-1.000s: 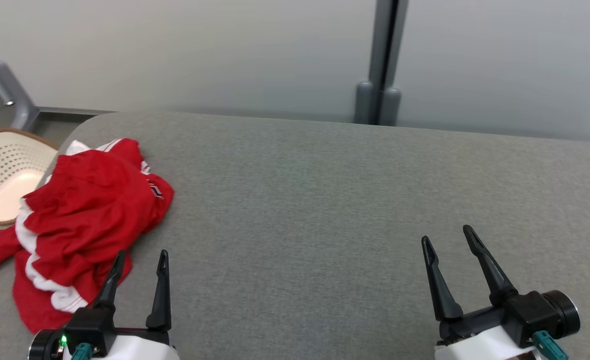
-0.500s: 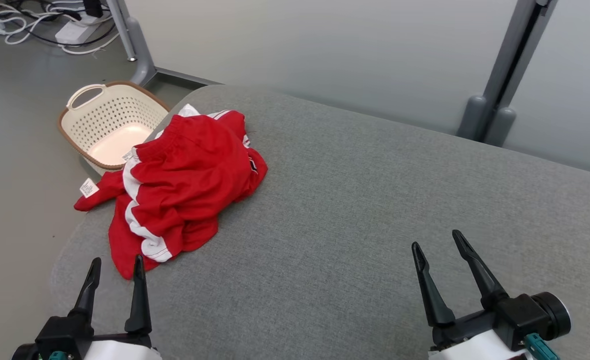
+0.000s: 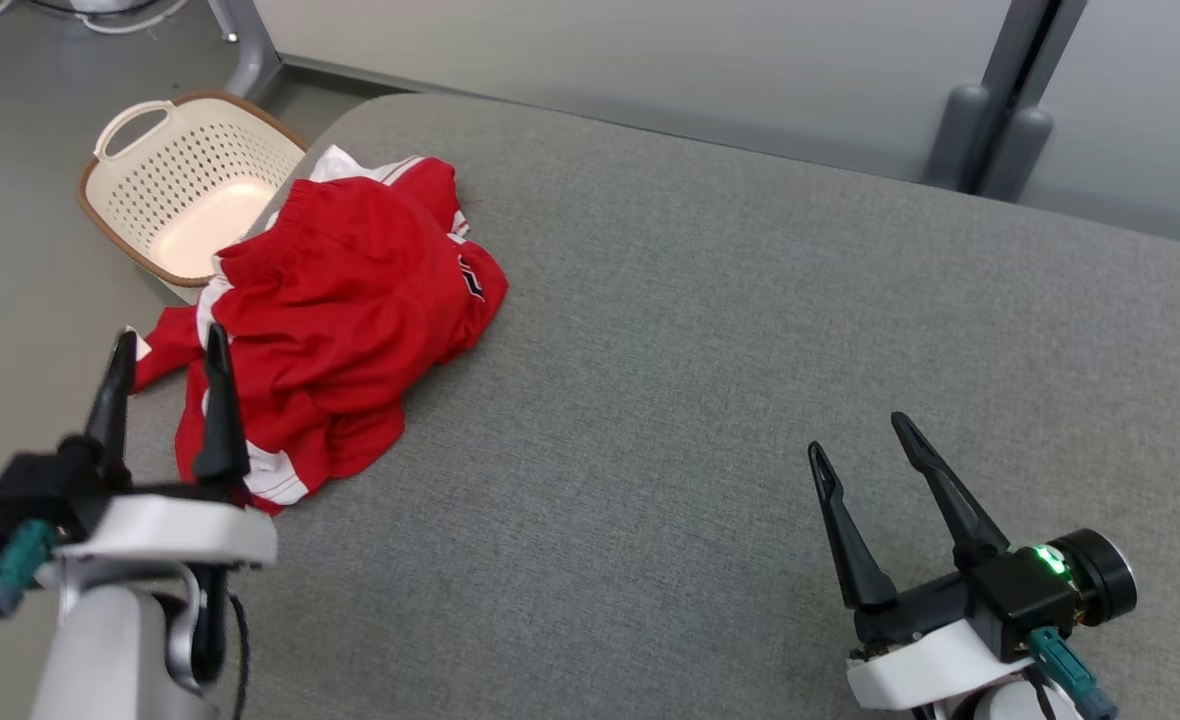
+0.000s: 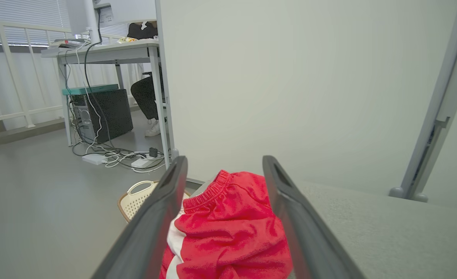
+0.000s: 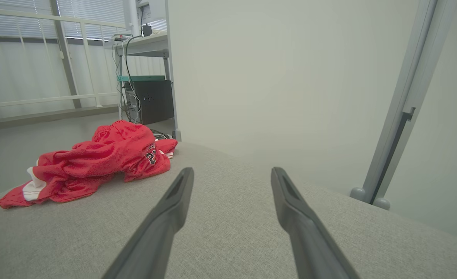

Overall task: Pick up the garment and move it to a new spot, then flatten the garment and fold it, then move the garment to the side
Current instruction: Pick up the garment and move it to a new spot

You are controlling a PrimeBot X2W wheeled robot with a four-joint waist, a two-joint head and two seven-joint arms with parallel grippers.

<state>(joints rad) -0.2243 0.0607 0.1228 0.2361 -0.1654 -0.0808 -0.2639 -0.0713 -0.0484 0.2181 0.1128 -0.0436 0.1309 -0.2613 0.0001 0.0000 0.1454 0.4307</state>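
The garment [image 3: 340,310], red shorts with white trim, lies crumpled at the left end of the grey table [image 3: 750,350], one part hanging over the table's left edge. My left gripper [image 3: 170,342] hovers open just at the garment's near left side, fingers pointing toward it, nothing between them. In the left wrist view the garment [image 4: 224,232] sits right ahead between the open fingers [image 4: 162,209]. My right gripper [image 3: 860,440] stands open above bare table at the lower right, far from the cloth. The right wrist view shows the garment [image 5: 93,162] off to the left.
A cream perforated basket [image 3: 185,180] stands on the floor beyond the table's left corner. A grey partition wall with a post [image 3: 1000,110] runs behind the table. A desk, a computer case and cables [image 4: 108,155] stand on the floor to the left, with a seated person's legs [image 4: 147,97].
The head camera has turned left and down. My left arm has risen and reached forward to the garment's near edge. The right gripper has also moved, but less.
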